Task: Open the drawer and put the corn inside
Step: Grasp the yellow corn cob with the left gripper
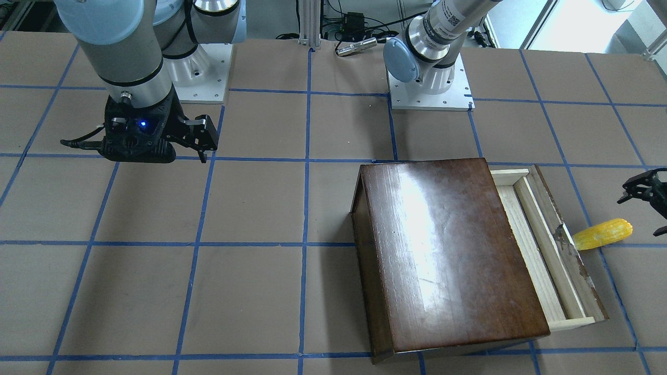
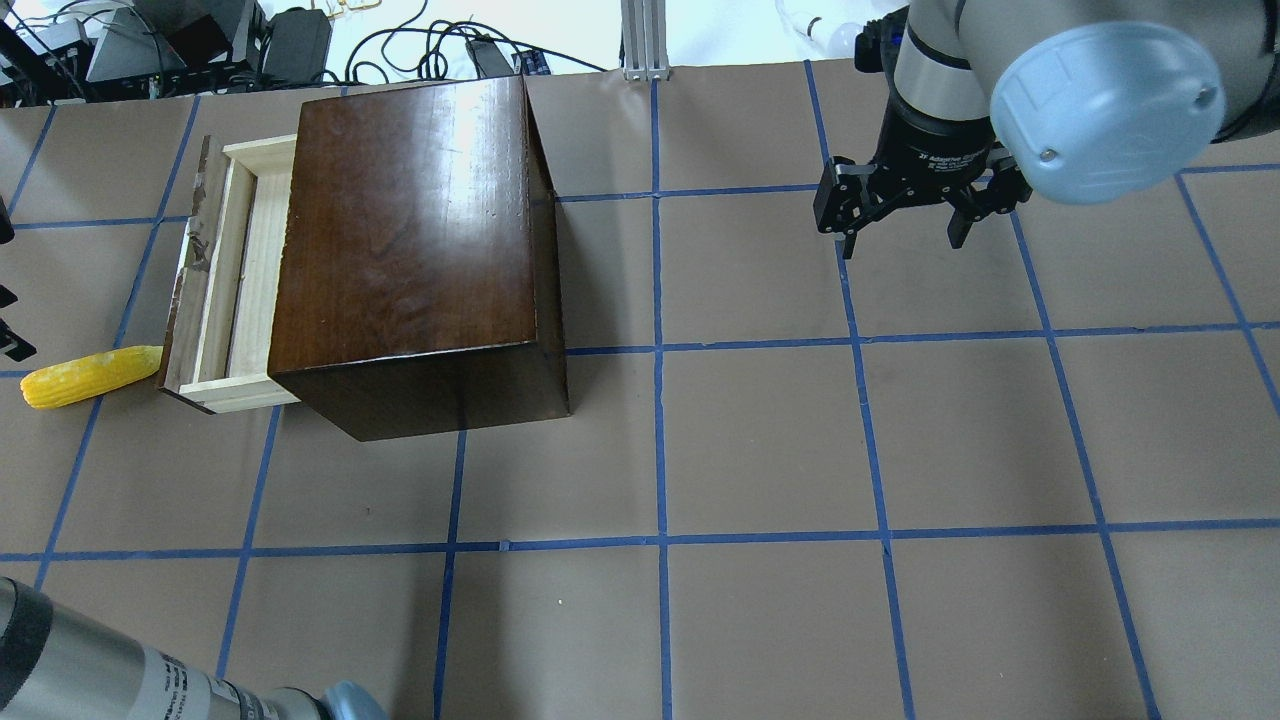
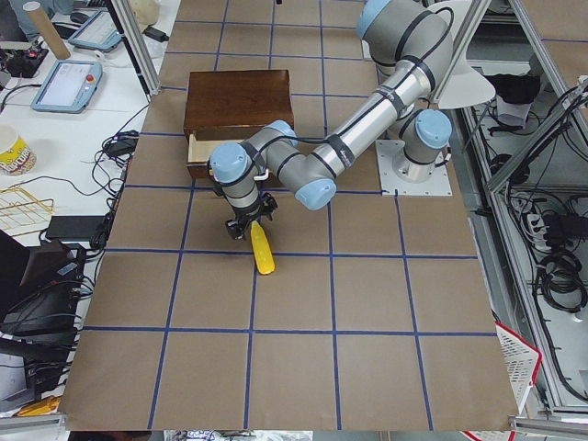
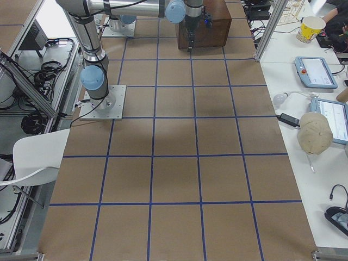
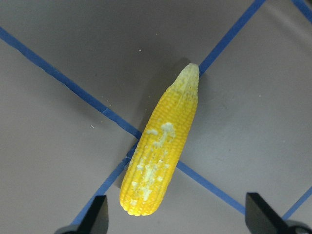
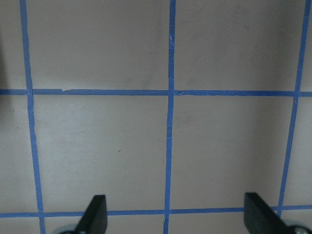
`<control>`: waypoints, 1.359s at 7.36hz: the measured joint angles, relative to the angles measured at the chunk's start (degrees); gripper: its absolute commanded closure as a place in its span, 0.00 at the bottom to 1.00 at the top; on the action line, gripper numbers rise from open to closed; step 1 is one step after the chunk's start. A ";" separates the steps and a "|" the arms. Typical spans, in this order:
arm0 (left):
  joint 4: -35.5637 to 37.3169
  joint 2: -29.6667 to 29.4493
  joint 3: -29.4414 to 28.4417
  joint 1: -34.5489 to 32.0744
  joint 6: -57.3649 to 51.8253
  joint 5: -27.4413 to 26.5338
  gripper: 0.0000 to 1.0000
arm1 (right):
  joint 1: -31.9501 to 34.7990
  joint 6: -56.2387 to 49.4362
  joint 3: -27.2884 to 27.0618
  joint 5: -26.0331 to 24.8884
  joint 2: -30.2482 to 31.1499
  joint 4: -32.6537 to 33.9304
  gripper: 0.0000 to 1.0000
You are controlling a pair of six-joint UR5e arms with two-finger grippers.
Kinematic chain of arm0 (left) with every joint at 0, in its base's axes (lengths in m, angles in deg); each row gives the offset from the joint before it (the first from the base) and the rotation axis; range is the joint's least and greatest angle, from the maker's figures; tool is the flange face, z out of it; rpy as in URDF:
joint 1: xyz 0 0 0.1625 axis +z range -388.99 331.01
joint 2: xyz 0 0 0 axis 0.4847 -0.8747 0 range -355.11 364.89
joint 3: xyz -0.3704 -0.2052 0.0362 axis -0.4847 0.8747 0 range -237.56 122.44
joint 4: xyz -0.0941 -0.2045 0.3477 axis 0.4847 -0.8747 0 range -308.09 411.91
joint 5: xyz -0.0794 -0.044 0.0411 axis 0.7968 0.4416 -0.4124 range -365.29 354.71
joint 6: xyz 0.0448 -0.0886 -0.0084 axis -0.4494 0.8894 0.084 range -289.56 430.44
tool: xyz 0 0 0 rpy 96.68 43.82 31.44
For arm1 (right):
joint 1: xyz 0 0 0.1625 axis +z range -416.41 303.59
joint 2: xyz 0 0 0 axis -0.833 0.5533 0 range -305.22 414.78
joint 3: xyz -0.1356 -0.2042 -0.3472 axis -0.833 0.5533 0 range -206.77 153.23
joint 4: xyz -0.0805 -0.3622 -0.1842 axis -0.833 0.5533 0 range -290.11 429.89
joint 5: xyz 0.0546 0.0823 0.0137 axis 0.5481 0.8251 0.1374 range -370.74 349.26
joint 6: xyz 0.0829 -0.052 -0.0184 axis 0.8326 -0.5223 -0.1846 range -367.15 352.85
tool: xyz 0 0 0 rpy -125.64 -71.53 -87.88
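The yellow corn lies on the table with its pale tip by the dark, chipped front panel of the drawer. It also shows in the overhead view. The drawer is pulled partly out of the glossy dark-brown box, and its pale wood tray shows empty. My left gripper is open and empty above the corn's thick end, not touching it. It sits at the overhead view's left edge. My right gripper is open and empty, far from the box over bare table.
The brown table carries a grid of blue tape lines. Both arm bases stand at the table's robot side. Cables and gear lie beyond the far edge behind the box.
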 measured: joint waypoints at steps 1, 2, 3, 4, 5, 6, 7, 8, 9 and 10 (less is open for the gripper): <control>4.85 -0.58 2.07 0.76 -4.58 0.00 0.00 | 0.00 0.00 0.01 0.00 0.01 0.02 0.00; 9.58 -0.79 4.64 1.61 -8.36 0.04 0.00 | 0.00 0.00 0.05 0.00 0.05 0.00 0.00; 13.00 -0.63 7.24 2.53 -11.31 0.24 0.00 | 0.00 0.00 0.07 0.00 0.07 -0.01 0.00; 14.72 -0.32 9.14 3.23 -14.62 0.77 0.00 | 0.00 0.00 0.08 0.00 0.08 -0.02 0.00; 15.34 -0.18 10.29 3.79 -18.11 1.69 0.00 | 0.00 0.00 0.08 0.00 0.08 -0.02 0.00; 15.54 -0.22 11.33 4.16 -20.22 2.53 0.00 | 0.00 0.00 0.08 0.02 0.09 -0.02 0.00; 15.64 -0.44 12.07 4.15 -21.33 3.31 0.00 | 0.00 0.00 0.08 0.05 0.09 -0.02 0.00; 15.75 -0.85 12.24 3.89 -22.04 4.25 0.00 | 0.00 0.00 0.08 0.08 0.09 -0.02 0.00; 15.90 -1.20 12.20 3.55 -22.83 5.12 0.00 | 0.00 0.00 0.09 0.09 0.09 -0.02 0.00; 16.23 -1.45 12.19 3.23 -23.97 5.86 0.00 | 0.00 0.00 0.09 0.09 0.09 -0.02 0.00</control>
